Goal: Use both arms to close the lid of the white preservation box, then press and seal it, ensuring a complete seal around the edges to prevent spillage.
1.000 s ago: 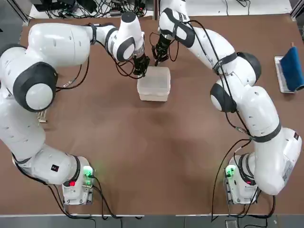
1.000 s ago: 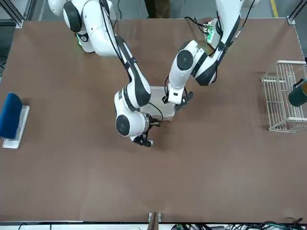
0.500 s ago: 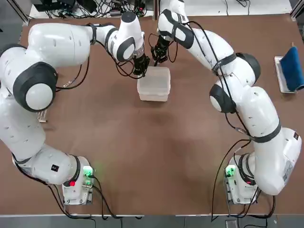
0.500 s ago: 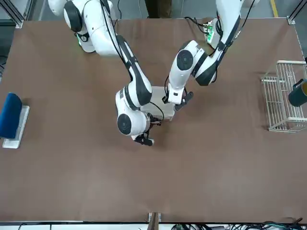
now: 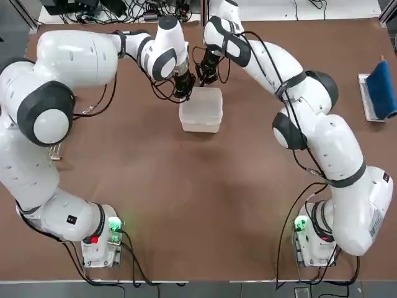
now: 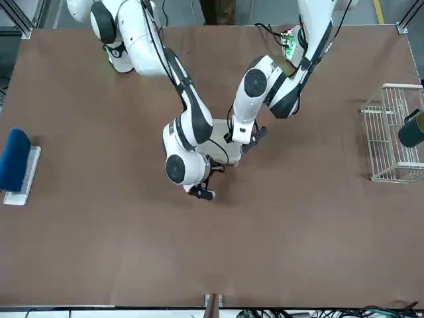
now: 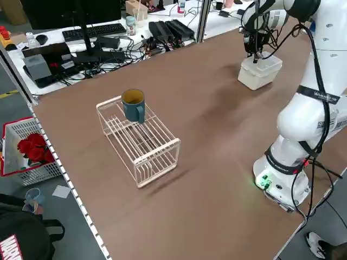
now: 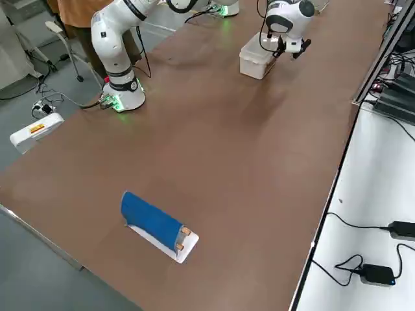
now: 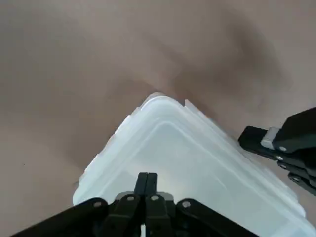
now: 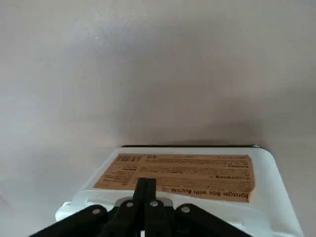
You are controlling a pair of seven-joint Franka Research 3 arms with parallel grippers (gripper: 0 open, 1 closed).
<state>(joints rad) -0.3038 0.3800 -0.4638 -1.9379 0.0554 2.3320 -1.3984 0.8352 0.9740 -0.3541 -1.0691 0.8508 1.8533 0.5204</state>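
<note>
Movement over the last second is small and confined to one arm. Well off to the left of the white preservation box (image 5: 201, 112) stands a wire rack (image 7: 142, 142) carrying a mug (image 7: 133, 104), untouched. The left gripper (image 5: 184, 93) sits at the box's far-left corner, as it did a second ago; the left wrist view shows its fingers (image 9: 146, 181) pressed together, tips over the corner of the lid (image 9: 197, 165), though actual contact cannot be confirmed. The box itself has not shifted on the table (image 5: 186, 205). The lid (image 5: 205, 101) lies flat on top of the box, rim lined up with the walls, with no gap visible on the sides in view. The right gripper (image 5: 205, 77) is the item that has moved: arm and wrist have crept slightly leftward along the box's far edge, closer to the left gripper. Its jaws are also together, poised over the far edge above the labelled face (image 10: 180, 174) of the box. Well to the right of the box, a blue item (image 5: 379, 90) on its tray is undisturbed. Assessment: closing appears done and work is in the sealing stage, the right gripper repositioning to another stretch of the far rim. The near edge and side edges are judged not yet verified as latched; a full seal cannot be confirmed.
</note>
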